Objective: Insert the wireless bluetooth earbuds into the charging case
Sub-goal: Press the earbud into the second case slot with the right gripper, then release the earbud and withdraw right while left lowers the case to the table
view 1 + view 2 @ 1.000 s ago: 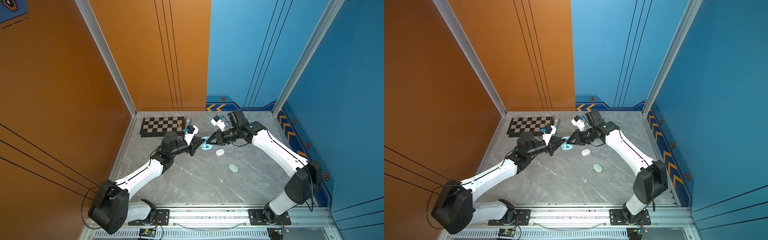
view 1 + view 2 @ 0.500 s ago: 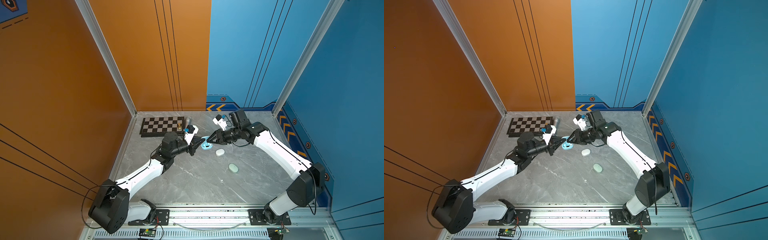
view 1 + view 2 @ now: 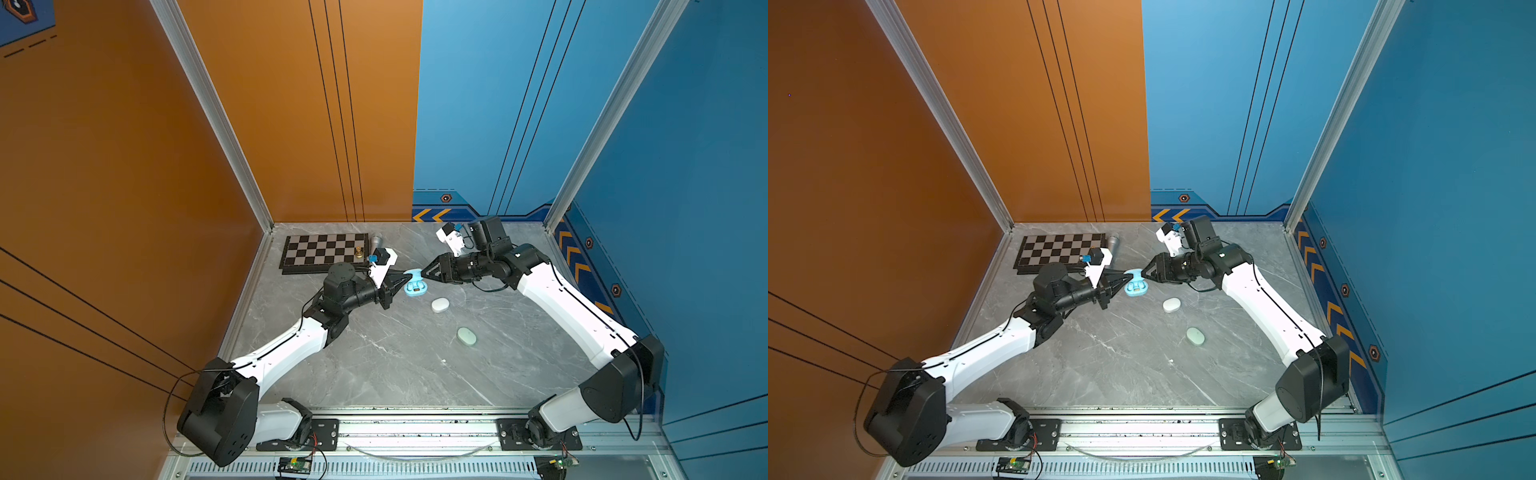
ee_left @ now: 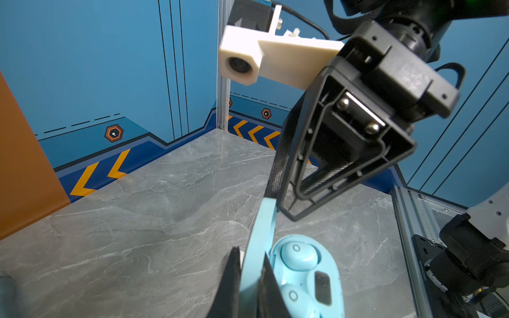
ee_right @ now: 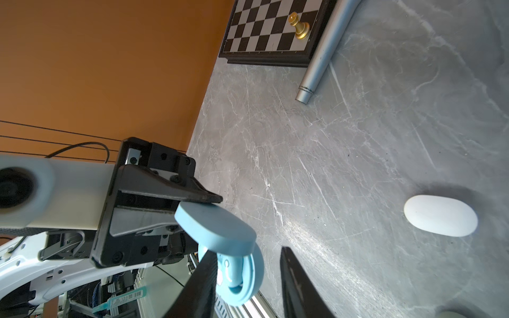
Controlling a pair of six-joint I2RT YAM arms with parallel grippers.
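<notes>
Spreading since a second ago, the right gripper (image 3: 424,273) now has its two black, mesh-textured fingers standing apart with open space between them, whereas the left arm and everything on the bench have kept their places. One of those fingers sits at the top rim of the raised lid (image 4: 261,228), touching it or just beside it, I cannot tell which. The left gripper (image 3: 402,275) is pressed together on that lid, pinching the smooth, flat oval of matte light blue plastic between its wedge-shaped black fingers. The lid belongs to the charging case (image 3: 415,287), a rounded pebble-like shell hinged open, held up in the air near the chessboard (image 3: 320,249) just off its corner on the side away from the orange wall. Both wireless bluetooth earbuds (image 4: 298,254) lie seated in the base's moulded wells: glossy light blue beans, each with a small ring mark, beside a dark rectangular inset. Farther from the chessboard lies a closed white case (image 3: 440,304), smooth and egg-shaped, and farther still a closed pale green case (image 3: 466,336). A small gold chess piece (image 5: 298,26) stands upright on a square at the chessboard's edge, and a brushed silver tube (image 5: 322,55) lies against its black frame. The bench (image 3: 374,353) is grey stone-patterned, veined in white and faintly scratched.
</notes>
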